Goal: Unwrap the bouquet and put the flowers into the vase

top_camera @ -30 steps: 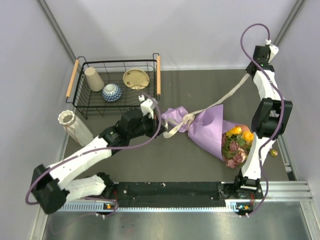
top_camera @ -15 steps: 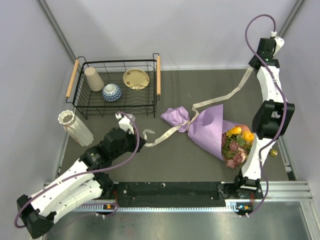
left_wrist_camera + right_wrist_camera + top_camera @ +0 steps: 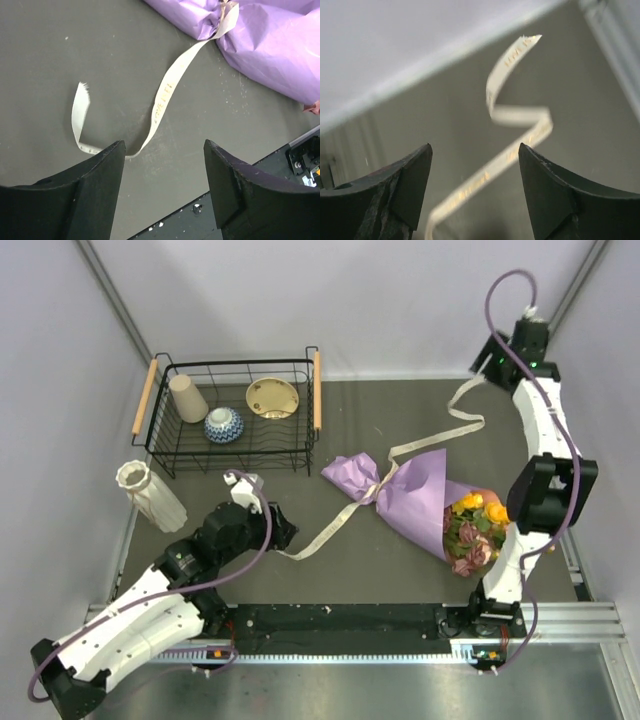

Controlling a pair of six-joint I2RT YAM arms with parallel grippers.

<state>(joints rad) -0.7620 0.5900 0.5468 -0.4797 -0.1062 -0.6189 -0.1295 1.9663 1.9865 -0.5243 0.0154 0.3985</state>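
- Left gripper (image 3: 162,160) hangs low over the dark table (image 3: 400,400), jaws wide apart, nothing between them.
- Just below it lies one loose tail of the cream ribbon (image 3: 165,95), curling into a loop with its frayed end turned up.
- There is gold lettering along that tail, too small to read.
- The ribbon runs up to the pinched neck of the bouquet (image 3: 425,502), where the lilac-purple paper gathers.
- The bouquet lies on its side at the middle right of the table, paper cone pointing left, open mouth toward the right arm's base.
- The flowers (image 3: 472,530) show at the mouth: yellow-orange roses above, dusky pink and mauve below, still inside the wrap.
- Right gripper (image 3: 487,362) is up high at the far right corner, jaws spread, holding nothing.
- The other ribbon tail twists in front of it, free of both fingers; it has gold print too, blurred beyond reading.
- The vase (image 3: 150,495), cream and ribbed, stands at the left edge of the table, well apart from the bouquet, with no flowers in it.
- Behind the vase sits a black wire basket (image 3: 160,440) with wooden handles, holding a beige cup (image 3: 187,397), a blue-and-white bowl (image 3: 224,424) and a cream dish (image 3: 272,397).
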